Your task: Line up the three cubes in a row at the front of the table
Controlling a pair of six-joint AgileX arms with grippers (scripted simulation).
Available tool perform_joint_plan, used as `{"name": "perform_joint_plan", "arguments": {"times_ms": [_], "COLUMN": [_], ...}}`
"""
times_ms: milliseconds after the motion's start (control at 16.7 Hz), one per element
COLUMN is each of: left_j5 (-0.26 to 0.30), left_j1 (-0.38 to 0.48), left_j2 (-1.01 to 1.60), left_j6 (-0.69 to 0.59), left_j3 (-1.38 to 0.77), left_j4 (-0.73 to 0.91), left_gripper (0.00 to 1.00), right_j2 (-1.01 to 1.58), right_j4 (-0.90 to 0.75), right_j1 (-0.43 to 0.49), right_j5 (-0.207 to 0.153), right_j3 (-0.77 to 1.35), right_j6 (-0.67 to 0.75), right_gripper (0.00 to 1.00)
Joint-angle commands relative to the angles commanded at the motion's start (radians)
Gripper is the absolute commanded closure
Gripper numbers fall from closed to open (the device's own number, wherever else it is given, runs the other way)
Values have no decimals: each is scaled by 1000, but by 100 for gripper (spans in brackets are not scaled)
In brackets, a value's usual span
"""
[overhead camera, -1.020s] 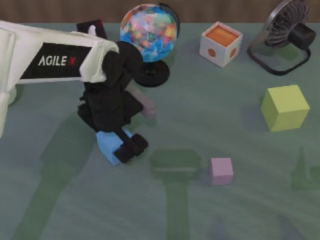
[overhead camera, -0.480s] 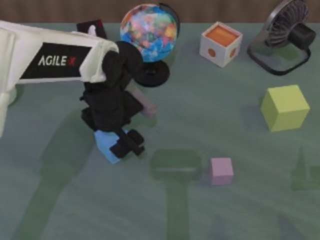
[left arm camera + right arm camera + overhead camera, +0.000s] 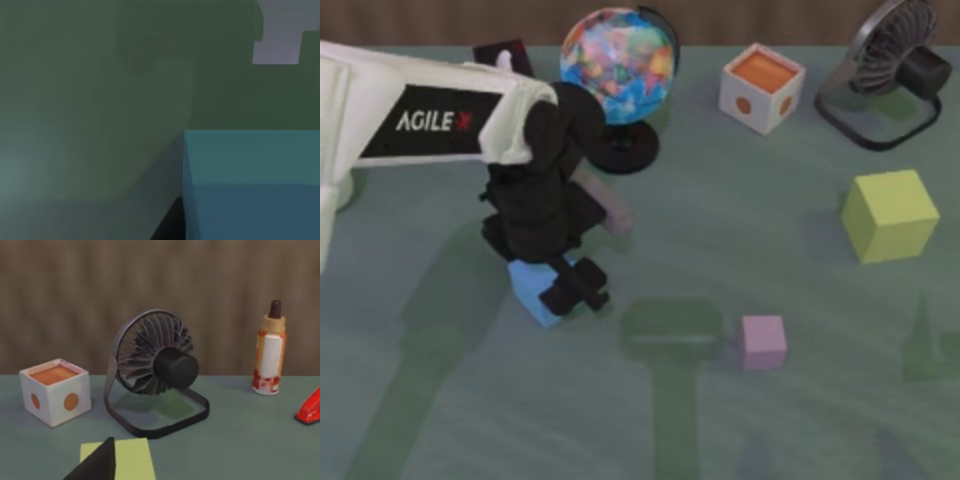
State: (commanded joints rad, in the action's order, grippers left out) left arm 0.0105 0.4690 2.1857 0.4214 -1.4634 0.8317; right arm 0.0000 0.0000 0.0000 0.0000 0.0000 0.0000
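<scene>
While the left gripper (image 3: 575, 288) stands clamped on the medium light-blue matte cube (image 3: 533, 293) at the grey-green table's (image 3: 740, 430) left-centre, the small pale pink cube (image 3: 763, 342) and large yellow-green cube (image 3: 889, 214) lie apart, rightward. Right gripper's state: cannot tell.

Left arm reaching in from the top view's left side, white sleeve first, then black wrist bending down toward the desk. Left tool (image 3: 563, 285) pointing down, low over the left half of the desk, dark fingers (image 3: 582, 284) closed on the light-blue cube (image 3: 532, 286), one on each side. Right arm out of the top view; only a dark tip of the right tool (image 3: 96, 462) showing in its own wrist view.
</scene>
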Motion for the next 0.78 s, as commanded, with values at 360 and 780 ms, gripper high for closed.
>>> {"name": "perform_joint_plan", "arguments": {"times_ms": [360, 780], "left_j5": [0, -1], "left_j1": [-12, -13], "left_j2": [-64, -92], "left_j6": [-1, -1], "left_j3": [-99, -137], "left_j4": [167, 232], "left_gripper": [100, 100], "right_j2": [0, 0], "right_j4": [0, 0], "right_j1": [0, 0], "right_j5": [0, 0], "right_j3": [0, 0], "right_j6": [0, 0], "right_gripper": [0, 0]}}
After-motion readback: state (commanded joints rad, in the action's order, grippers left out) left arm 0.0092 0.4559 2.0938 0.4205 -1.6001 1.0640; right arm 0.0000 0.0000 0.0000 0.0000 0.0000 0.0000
